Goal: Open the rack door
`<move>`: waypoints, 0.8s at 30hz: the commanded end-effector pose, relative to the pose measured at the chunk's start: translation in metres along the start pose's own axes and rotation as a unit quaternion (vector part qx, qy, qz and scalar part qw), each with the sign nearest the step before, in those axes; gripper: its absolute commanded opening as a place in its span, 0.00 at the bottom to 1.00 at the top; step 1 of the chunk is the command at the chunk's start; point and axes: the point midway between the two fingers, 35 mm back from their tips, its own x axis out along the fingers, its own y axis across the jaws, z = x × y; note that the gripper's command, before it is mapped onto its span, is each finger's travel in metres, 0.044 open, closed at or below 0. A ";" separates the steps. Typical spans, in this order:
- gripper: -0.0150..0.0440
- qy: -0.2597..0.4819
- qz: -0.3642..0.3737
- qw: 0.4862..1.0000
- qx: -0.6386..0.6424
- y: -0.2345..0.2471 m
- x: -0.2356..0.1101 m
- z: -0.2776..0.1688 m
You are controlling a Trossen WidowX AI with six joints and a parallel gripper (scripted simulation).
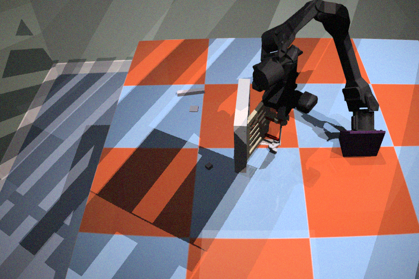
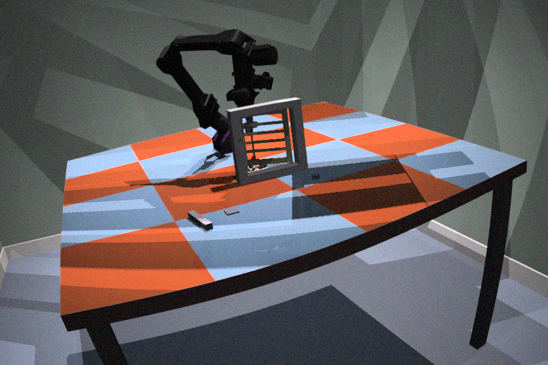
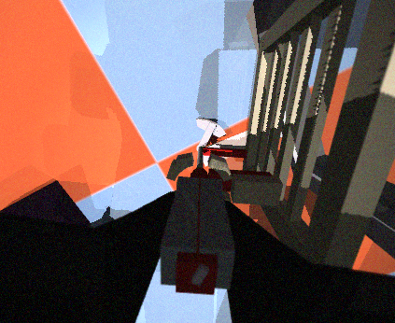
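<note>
The rack's grey frame stands upright on the table. Its slatted door is partly open on the arm's side, at an acute angle to the frame. The handle is a thin upright rod at the door's free edge, with red and white parts near its foot. My gripper points down and is shut on the handle near its top. In the exterior view the fingers are partly hidden behind the frame. How far the handle is turned is unclear.
A grey bar and a flat grey tile lie beyond the frame from the arm. A small dark block lies on that side too. The arm's purple base stands on the door's side.
</note>
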 end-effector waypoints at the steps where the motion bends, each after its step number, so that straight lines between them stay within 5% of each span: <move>1: 0.29 -0.003 -0.001 0.999 0.044 0.004 0.001 0.002; 24: 0.29 -0.003 0.001 0.975 0.221 0.044 0.001 0.022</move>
